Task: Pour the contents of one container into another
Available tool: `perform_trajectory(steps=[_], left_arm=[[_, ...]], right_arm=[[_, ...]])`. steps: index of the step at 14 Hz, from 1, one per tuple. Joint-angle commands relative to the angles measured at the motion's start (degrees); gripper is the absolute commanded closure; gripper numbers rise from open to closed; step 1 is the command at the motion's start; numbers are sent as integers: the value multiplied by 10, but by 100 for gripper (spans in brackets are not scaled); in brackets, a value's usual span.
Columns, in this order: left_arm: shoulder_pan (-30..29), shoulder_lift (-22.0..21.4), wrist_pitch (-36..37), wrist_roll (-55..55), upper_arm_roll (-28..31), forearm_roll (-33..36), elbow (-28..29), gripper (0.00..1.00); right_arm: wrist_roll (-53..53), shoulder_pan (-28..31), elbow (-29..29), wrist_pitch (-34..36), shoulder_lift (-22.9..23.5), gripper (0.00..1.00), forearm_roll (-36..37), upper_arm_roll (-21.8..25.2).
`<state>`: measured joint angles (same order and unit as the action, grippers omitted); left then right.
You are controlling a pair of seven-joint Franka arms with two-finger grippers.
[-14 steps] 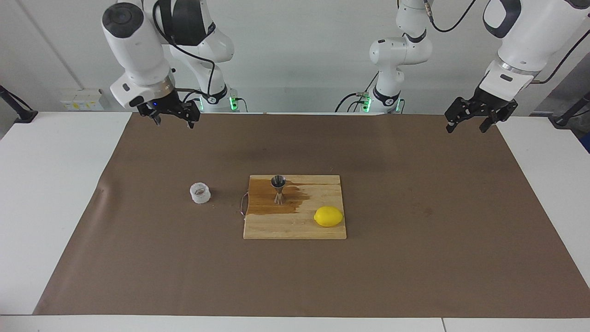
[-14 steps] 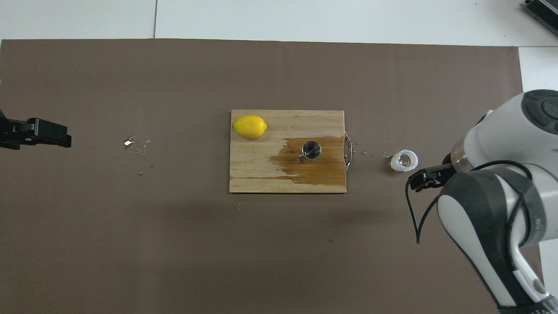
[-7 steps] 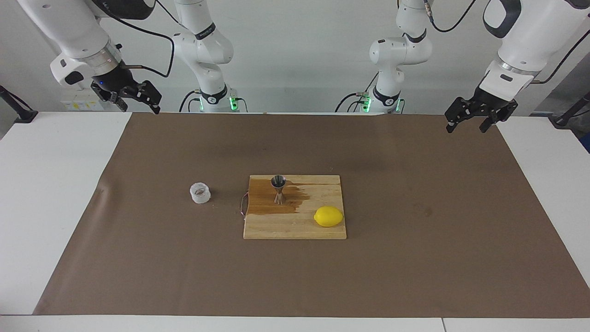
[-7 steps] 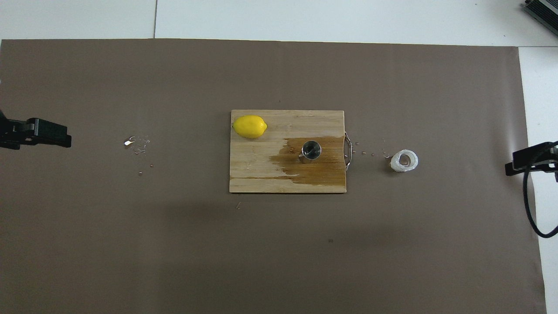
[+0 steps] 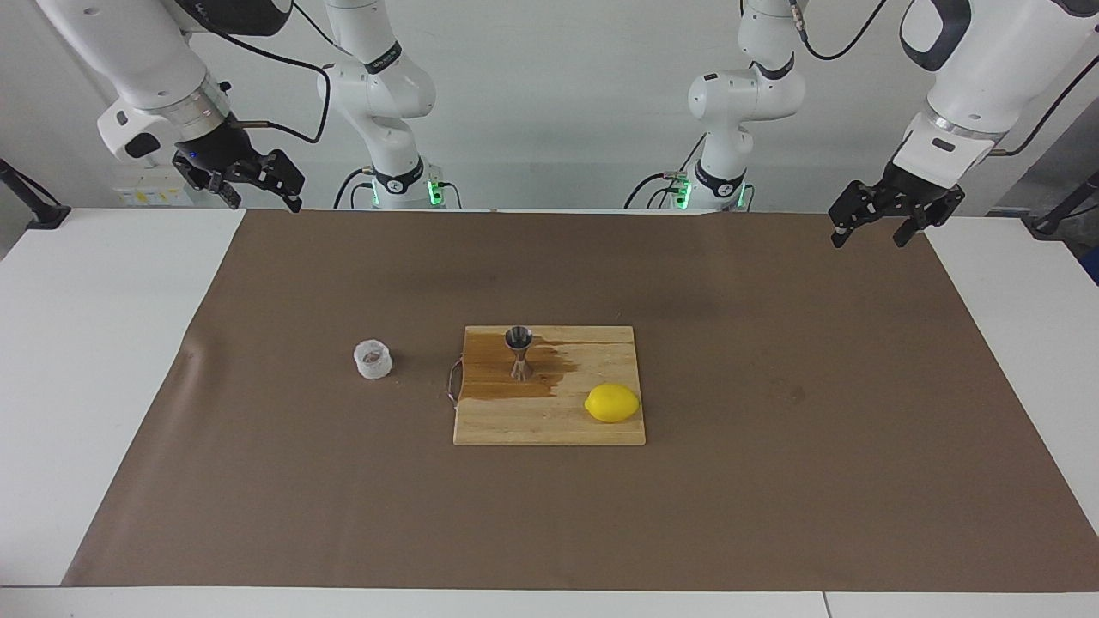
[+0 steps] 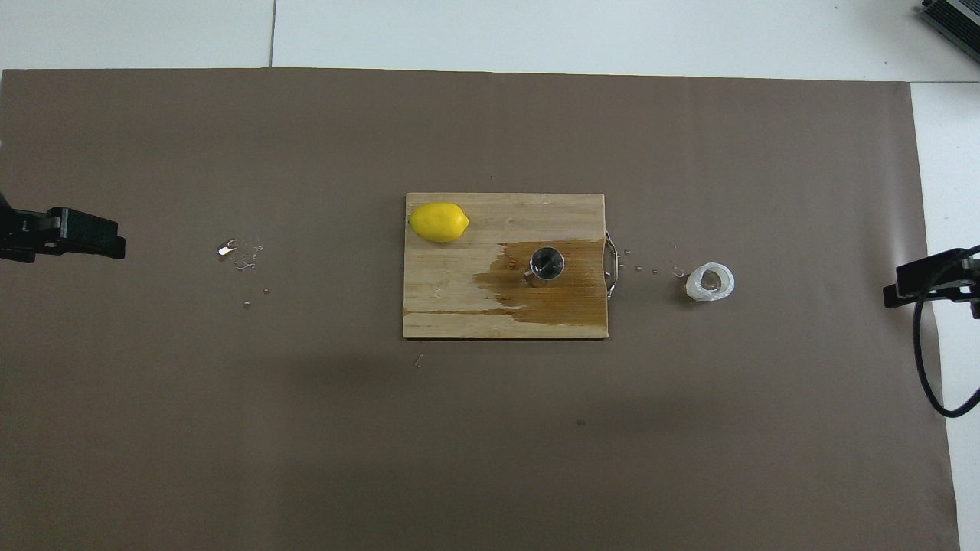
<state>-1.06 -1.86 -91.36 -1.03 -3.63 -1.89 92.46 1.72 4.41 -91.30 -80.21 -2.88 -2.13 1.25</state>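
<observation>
The squat translucent-white cup (image 5: pixel 373 359) with a brownish inside stands upright on the brown mat, beside the cutting board toward the right arm's end; it also shows in the overhead view (image 6: pixel 710 282). The steel hourglass jigger (image 5: pixel 518 351) stands upright on the board's wet, stained part, also seen from above (image 6: pixel 547 264). My right gripper (image 5: pixel 263 201) is open and empty, raised over the mat's edge at its own end (image 6: pixel 913 286). My left gripper (image 5: pixel 867 239) is open and empty, raised at its end and waiting (image 6: pixel 92 234).
The wooden cutting board (image 5: pixel 549 425) lies mid-mat with a dark wet patch (image 6: pixel 566 298) around the jigger. A yellow lemon (image 5: pixel 612 402) sits on the board's corner farther from the robots. Water droplets (image 6: pixel 242 252) lie on the mat toward the left arm's end.
My right arm has swung up and away from above the mat near the cup to its own end of the table, then settled. The cup, jigger and left arm have not moved.
</observation>
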Motion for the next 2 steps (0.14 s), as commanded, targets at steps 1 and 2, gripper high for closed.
perform_trajectory(steps=[1, 2], left_arm=[[-3, -6, 0, 6, 0, -4, 8, 0], [-3, -6, -1, 6, 0, -4, 8, 0]], right_arm=[[-1, -34, 13, -3, 7, 0, 3, 36], [-1, -41, 13, -4, 7, 0, 4, 39]])
